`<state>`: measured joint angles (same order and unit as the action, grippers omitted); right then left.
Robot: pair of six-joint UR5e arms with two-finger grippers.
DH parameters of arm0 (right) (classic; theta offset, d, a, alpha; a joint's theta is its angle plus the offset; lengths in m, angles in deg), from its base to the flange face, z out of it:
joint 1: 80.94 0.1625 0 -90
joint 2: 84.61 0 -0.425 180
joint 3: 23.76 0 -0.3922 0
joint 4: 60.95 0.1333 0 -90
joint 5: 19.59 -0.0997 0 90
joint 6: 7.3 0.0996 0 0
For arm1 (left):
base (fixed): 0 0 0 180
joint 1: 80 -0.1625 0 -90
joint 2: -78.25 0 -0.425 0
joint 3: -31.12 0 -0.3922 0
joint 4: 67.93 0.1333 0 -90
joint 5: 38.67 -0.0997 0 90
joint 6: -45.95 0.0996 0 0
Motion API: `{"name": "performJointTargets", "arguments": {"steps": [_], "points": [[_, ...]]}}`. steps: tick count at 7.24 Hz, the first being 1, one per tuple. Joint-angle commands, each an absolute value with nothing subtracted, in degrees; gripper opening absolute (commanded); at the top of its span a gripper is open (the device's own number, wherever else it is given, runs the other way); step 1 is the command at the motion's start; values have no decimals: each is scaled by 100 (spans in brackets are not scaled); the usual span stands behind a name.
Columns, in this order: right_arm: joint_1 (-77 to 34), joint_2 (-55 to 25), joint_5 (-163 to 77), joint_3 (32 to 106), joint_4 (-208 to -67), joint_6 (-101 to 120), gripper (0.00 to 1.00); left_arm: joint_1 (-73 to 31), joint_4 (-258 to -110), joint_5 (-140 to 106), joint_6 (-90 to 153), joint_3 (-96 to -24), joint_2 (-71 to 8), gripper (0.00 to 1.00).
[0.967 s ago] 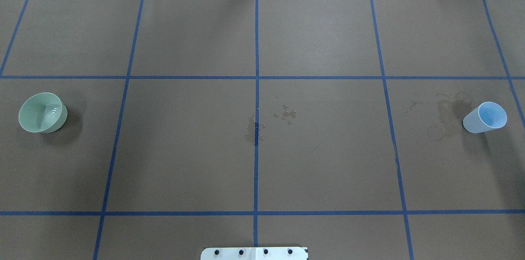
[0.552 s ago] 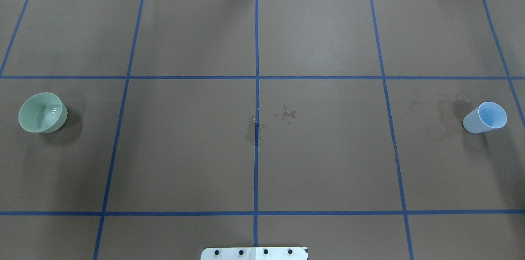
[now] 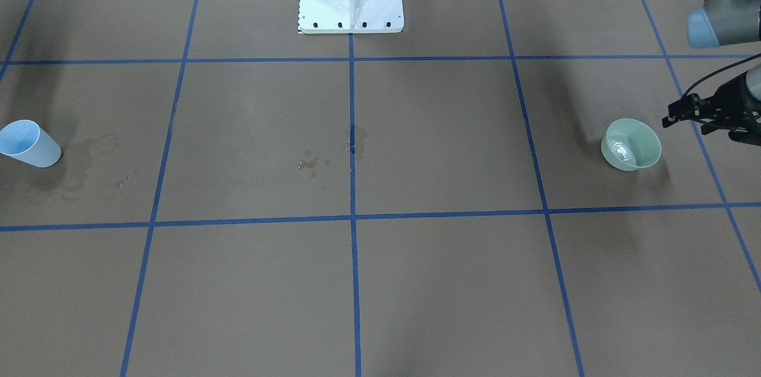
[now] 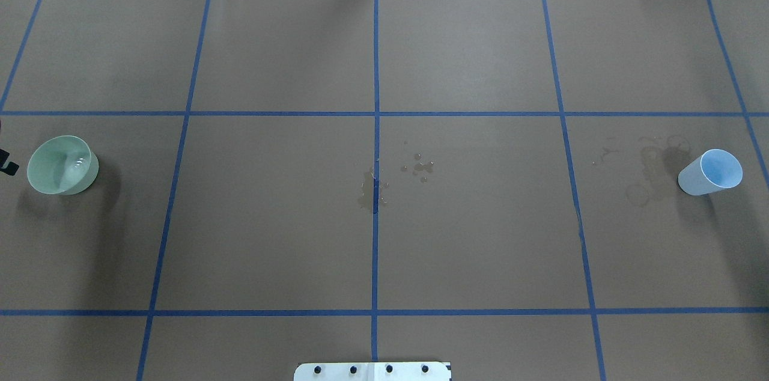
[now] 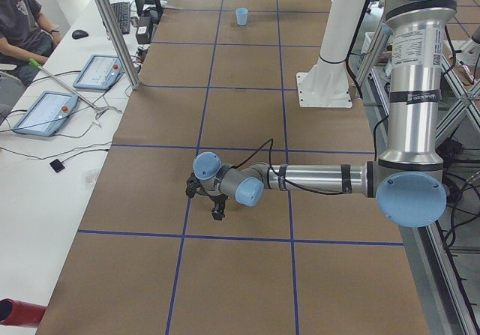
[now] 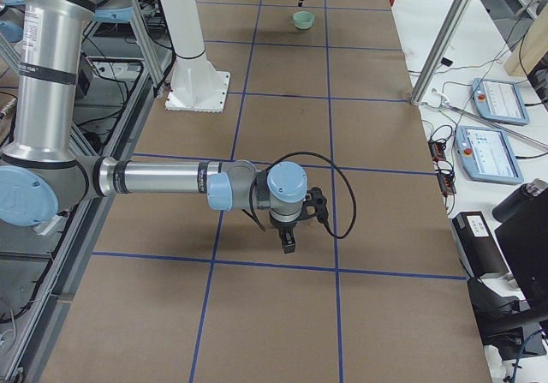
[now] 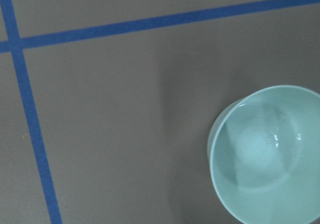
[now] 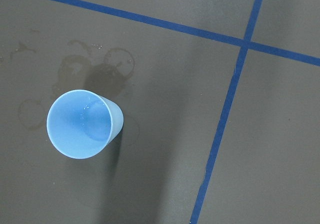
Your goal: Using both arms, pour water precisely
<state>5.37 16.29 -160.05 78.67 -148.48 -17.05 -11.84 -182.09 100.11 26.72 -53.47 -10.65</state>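
- The left gripper [image 3: 689,110] is black and hangs just beside the green bowl [image 4: 43,167], on the bowl's outer side. It is not around the bowl. Its fingers are apart.
- The green bowl stands upright on the brown table [image 4: 270,231], far over on the left, in the middle row of squares.
- The water [image 7: 274,140] sits in the bottom of the bowl. There is only a little, and it shows as small white shines.
- Thin blue lines [image 4: 376,56] cut the table into big squares.
- In the middle of the table there are some small drops [image 4: 422,168]. Near them a dark wet patch [image 4: 367,195] lies on the middle blue line.
- A white plate [image 4: 372,371] with dark bolts lies at the near edge, in the middle.
- Farther right, some ring stains [image 4: 646,176] mark the table just beside the blue cup [image 4: 691,182].
- The blue cup stands upright far over on the right, in the same row as the bowl and well apart from it. I cannot tell if it has water in it.
- The right gripper [image 6: 288,239] points down over the table, and its camera looks down into the cup. Its fingers are apart.
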Motion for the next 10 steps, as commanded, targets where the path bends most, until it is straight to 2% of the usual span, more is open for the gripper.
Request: {"name": "performJointTargets", "arguments": {"steps": [1,4,6,7,8,9,10], "points": [[537,1629,-16048,7873,-14849,-1705,100,-1258,-18246,10037,2469,-5018,-1367,99],[537,1629,-16048,7873,-14849,-1705,100,-1345,-18263,10116,2143,-4930,-1509,99],[537,1629,-16048,7881,-14849,-1697,100,-1416,-18281,10125,2152,-4885,-1579,81],[537,1629,-16048,7881,-14849,-1697,100,-1477,-18289,10125,2152,-4886,-1579,62],[537,1629,-16048,7881,-14840,-1705,100,-1487,-18316,10125,2152,-4886,-1579,24],[537,1629,-16048,7890,-14840,-1705,100,-1504,-18342,10134,2152,-4894,-1579,0],[537,1629,-16048,7899,-14840,-1705,100,-1522,-18351,10134,2143,-4920,-1579,0]]}}
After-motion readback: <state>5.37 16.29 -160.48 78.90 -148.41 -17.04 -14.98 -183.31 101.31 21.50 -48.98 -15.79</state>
